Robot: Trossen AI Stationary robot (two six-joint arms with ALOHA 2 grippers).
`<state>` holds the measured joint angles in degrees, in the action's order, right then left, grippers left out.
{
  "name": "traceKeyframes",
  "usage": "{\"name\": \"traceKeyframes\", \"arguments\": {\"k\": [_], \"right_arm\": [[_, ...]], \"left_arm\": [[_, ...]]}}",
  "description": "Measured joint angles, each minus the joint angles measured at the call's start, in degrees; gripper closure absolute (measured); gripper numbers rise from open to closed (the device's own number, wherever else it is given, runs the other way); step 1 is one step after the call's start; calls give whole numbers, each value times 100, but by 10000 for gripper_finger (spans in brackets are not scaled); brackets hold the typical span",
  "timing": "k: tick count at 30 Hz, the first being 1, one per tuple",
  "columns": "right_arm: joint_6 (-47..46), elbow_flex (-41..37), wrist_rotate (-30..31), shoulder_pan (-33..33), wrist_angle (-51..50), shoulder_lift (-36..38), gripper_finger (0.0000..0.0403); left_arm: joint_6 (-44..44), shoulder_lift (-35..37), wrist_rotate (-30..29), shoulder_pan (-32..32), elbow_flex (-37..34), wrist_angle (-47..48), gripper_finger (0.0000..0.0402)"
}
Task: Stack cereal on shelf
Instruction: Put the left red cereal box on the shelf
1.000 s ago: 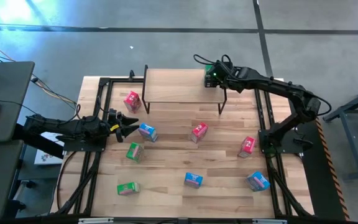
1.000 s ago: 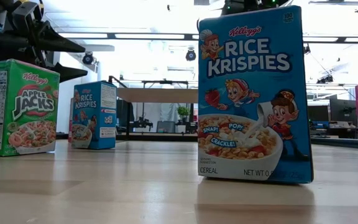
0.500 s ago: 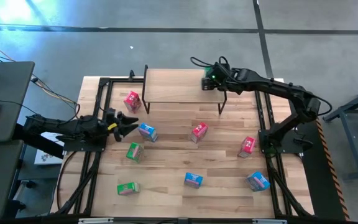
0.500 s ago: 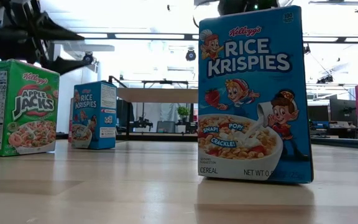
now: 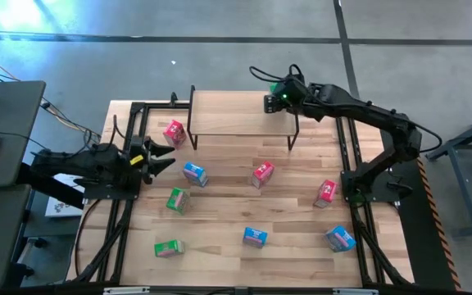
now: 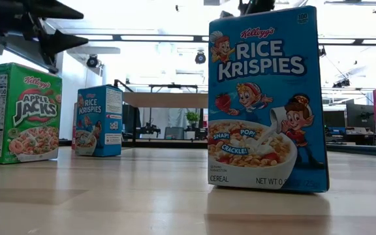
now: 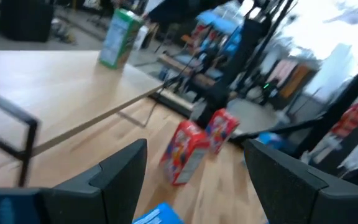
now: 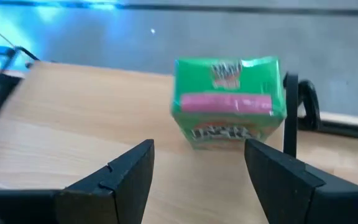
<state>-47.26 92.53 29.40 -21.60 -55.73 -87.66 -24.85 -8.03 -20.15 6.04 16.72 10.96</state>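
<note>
We are holding our right jaws spread and empty over the shelf, at its right end, just short of the green cereal box that is standing upright on the plank near that end's far corner; the box is sitting apart from both right fingers, between their line and the shelf's far edge. We are hovering our left jaws released and empty above the counter, in front of the shelf's left end, with a red-pink box between them and the shelf's left legs and a blue box just beside their tips. The other boxes are standing scattered on the counter in front of the shelf: two green ones toward its left side, two more red-pink ones toward the middle and right, and two blue ones farthest from it.
</note>
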Motion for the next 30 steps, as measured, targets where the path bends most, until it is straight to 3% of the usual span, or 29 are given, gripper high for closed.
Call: {"name": "traceKeyframes", "arguments": {"k": [10,17,26,30], "right_arm": [[651,814,38,38,-10,0,160],[1023,1100,45,38,4,1,160],[1402,1106,-104,34,-62,0,160],[1609,1106,-126,32,-89,0,160]], "left_arm": [[-515,-634,-758,-2,1282,2047,139],[-1033,-1466,-985,-222,2130,2829,139],[-1013,-2811,-955,-1159,3228,3879,139],[-1000,-3381,-581,-1809,3543,4281,139]]}}
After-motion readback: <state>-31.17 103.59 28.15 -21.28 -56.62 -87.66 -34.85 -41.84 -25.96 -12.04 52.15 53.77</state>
